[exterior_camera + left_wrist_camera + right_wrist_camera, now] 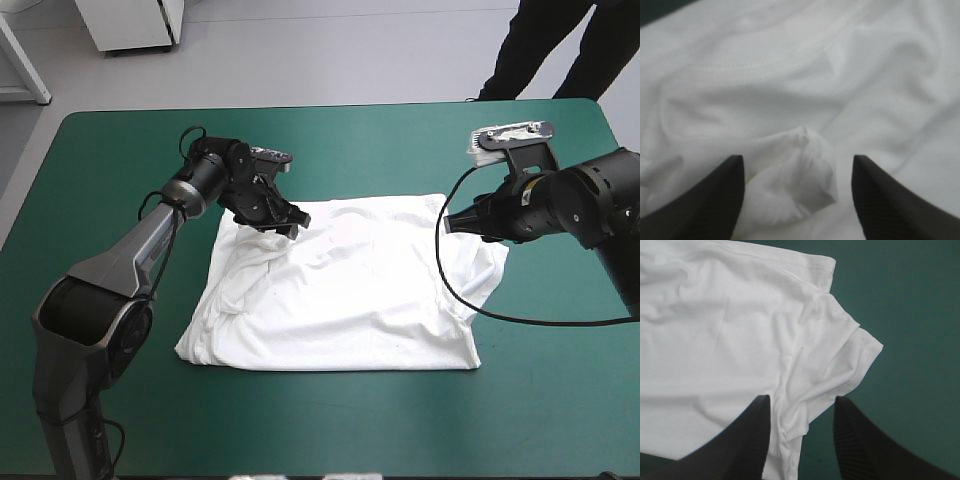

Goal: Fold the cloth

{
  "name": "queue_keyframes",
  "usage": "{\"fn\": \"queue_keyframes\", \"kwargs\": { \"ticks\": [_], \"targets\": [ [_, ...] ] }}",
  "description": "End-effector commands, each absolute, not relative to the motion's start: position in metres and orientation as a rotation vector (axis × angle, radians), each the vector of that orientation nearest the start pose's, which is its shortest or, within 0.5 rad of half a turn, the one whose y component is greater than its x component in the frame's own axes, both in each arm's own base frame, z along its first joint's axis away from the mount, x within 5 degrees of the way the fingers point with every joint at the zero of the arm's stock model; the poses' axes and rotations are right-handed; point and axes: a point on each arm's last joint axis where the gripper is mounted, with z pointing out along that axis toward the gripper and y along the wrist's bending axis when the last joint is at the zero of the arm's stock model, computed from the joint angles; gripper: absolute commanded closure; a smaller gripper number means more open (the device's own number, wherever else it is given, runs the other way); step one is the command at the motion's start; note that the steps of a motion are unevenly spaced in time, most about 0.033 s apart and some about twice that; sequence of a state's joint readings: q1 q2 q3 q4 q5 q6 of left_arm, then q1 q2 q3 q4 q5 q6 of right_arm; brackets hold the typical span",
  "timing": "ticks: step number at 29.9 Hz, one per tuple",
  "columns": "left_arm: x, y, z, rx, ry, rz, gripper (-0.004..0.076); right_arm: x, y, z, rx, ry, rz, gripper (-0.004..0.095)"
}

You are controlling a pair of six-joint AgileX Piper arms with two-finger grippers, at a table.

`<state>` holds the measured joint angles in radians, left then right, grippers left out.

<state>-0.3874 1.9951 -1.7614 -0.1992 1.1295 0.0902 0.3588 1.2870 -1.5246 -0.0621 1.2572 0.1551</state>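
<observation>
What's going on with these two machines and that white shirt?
Two robot arms are working on a white T-shirt that lies mostly spread out on the teal-green table; the job is to fold it. The left arm is at the shirt's far left corner, jaws open around a small bunched-up ridge of cloth. The right arm is at the right sleeve, jaws part open well above it. Neither has a grip yet, and the shirt is not folded.

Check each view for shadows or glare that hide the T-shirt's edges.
High view: even light, no glare; the T-shirt shows plainly on the teal-green cover. Left wrist view: white nearly fills it, with folds only faint grey shading ahead of the open left hand. Right wrist view: the sleeve edge is clear against the cover, with slight shadow in its folds.
</observation>
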Motion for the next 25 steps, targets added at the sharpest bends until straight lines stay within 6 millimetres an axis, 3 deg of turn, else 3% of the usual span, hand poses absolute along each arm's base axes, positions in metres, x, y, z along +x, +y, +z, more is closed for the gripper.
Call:
{"fn": "queue_keyframes", "kwargs": {
  "ticks": [1,6,9,16,25],
  "targets": [
    [0.378,-0.174,0.326,0.590,2.630,-0.363,0.0229,0.221,0.073,0.450,-0.208,2.420,0.112,0.0521],
    [0.367,-0.157,0.341,0.580,2.662,-0.189,0.0260,0.230,0.057,0.447,-0.079,2.438,0.080,0.0521],
    [0.362,-0.143,0.347,0.489,2.664,-0.157,0.0280,0.248,0.033,0.437,0.000,2.486,0.062,0.0521],
    [0.327,-0.100,0.343,0.388,2.721,-0.123,0.0288,0.300,-0.008,0.398,0.168,2.571,0.229,0.0520],
    [0.278,-0.079,0.348,0.340,2.696,-0.121,0.0288,0.355,-0.017,0.333,0.163,2.707,0.186,0.0478]
  ]
}}
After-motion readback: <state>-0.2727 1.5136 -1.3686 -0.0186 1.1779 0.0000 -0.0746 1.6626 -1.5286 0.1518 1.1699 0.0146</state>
